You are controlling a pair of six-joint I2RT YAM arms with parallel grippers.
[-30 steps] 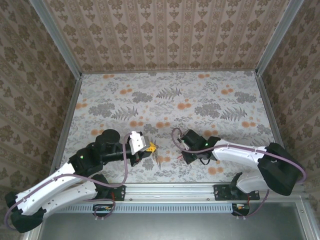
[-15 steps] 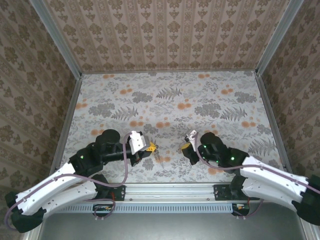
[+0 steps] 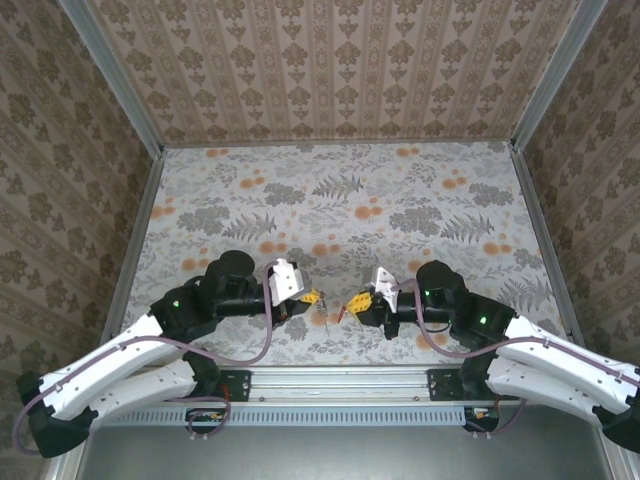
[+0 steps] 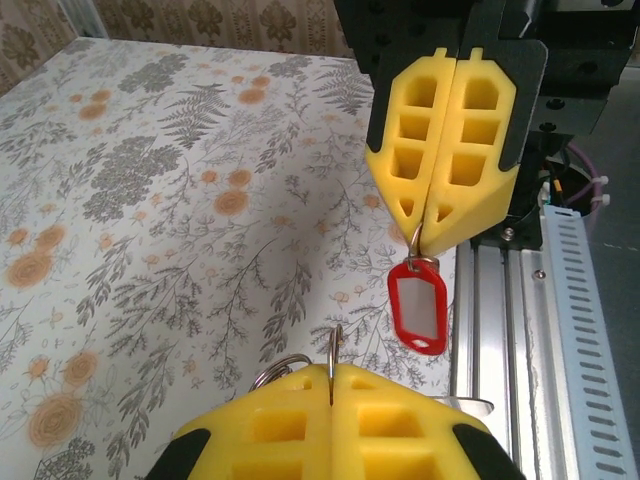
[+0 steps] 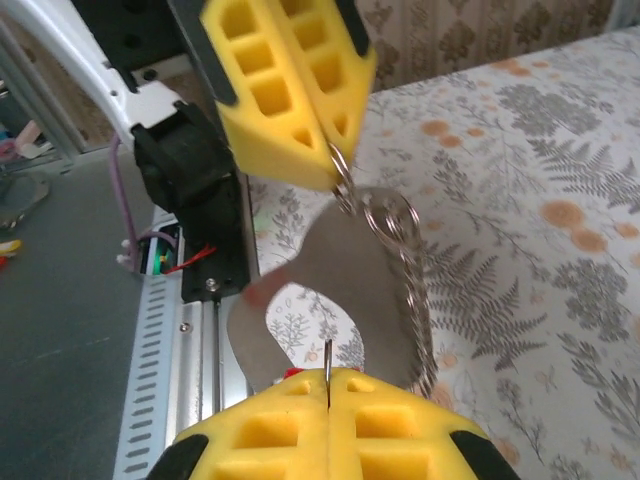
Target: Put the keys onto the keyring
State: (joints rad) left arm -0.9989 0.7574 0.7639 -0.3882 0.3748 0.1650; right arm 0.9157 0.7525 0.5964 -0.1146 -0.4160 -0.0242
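Keyring [image 5: 350,270] blurred, lower end behind right claw [image 5: 328,388]

white shells [image 3: 110,362], black joints [image 3: 232,270], purple cables [image 3: 266,335], yellow windowed pads [image 4: 440,130] on left claw [image 3: 313,297] and right claw [image 3: 350,305]

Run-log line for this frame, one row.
left gripper: shut on keyring | right gripper: shut on key tag, held by its ring | grippers facing, apart, above table | tag not yet on keyring
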